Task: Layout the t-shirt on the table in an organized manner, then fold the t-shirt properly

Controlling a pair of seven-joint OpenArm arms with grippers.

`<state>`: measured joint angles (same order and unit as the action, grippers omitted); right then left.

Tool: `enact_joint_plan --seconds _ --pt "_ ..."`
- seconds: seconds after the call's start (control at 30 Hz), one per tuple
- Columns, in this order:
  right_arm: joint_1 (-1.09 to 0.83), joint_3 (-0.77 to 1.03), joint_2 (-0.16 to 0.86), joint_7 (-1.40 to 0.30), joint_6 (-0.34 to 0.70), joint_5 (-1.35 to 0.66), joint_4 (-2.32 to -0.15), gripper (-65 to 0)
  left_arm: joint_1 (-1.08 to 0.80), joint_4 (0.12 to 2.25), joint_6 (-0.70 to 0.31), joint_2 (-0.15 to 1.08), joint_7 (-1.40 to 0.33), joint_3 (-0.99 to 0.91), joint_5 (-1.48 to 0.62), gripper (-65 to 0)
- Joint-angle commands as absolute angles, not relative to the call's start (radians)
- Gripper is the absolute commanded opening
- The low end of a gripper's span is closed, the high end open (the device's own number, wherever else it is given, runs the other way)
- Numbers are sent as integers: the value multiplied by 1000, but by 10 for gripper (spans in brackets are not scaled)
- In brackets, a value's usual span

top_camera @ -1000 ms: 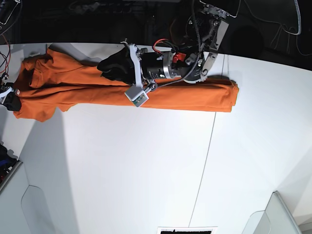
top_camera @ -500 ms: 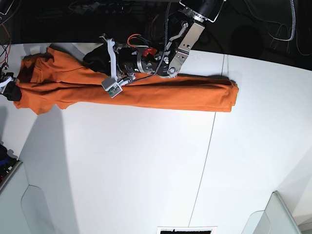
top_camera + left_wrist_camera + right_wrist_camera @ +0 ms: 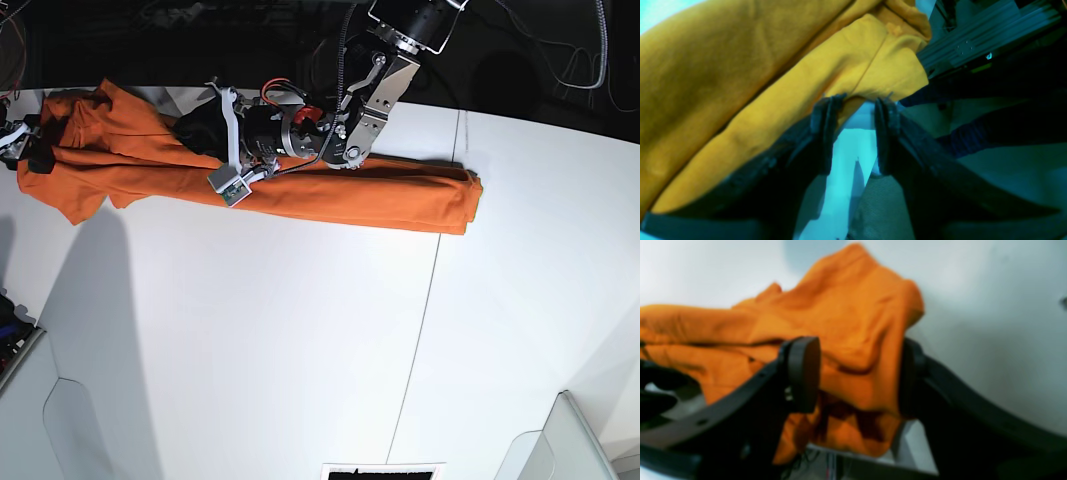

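Observation:
The orange t-shirt (image 3: 340, 195) lies as a long folded strip across the far side of the white table (image 3: 300, 350), bunched at its left end. My left gripper (image 3: 185, 125) is held high over the strip's middle. In the left wrist view it (image 3: 857, 100) is open, with bare table showing in the gap and the cloth's edge (image 3: 873, 73) at the fingertips. My right gripper (image 3: 25, 148) is at the shirt's far left end. In the blurred right wrist view it (image 3: 857, 350) stands open with loose cloth (image 3: 846, 323) lying between its wide-set fingers.
A thin dark seam (image 3: 430, 300) runs down the table right of centre. Grey bins stand at the near left corner (image 3: 40, 400) and near right corner (image 3: 560, 440). Dark frame and cables line the far edge (image 3: 250, 40).
The shirt's left end has been drawn left and toward the far edge. The left arm has shifted left along the strip. The right gripper, shut on the cloth before, has opened.

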<state>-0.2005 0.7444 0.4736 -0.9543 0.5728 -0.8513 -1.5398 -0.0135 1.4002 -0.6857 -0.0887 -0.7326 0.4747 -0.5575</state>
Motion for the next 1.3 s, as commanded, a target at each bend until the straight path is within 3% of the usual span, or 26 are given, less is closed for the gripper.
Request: enact_joint_plan --seconds 0.0,0.23,0.43,0.8,1.03,1.1,1.23,1.27 --pt "-182 769 499 -927 573 -869 -1556 -312 -1 1414 -698 -104 -718 477 -579 -421" --pt "-152 779 503 -910 572 -869 -1556 -312 -1 1414 -698 -96 -764 477 -579 -421" --pt "-100 758 501 -756 541 -753 -1536 -312 -1 1414 -698 -97 -764 477 -586 -421" --pt "190 430 501 -726 482 -527 -1192 -312 -3 1414 -698 -97 -764 477 -586 -421" --pt "190 351 501 -741 483 -529 -1150 -322 1 1414 -698 -97 -759 477 -582 -421" --pt "186 352 501 -752 484 -531 -1150 -401 0 1414 -698 -97 -759 477 -576 -421" --pt "186 352 501 -792 487 -543 -1150 -648 1 1414 -698 -97 -759 477 -547 -421" --pt "186 352 501 -804 487 -545 -1152 -650 2 1414 -698 -97 -759 477 -544 -421"
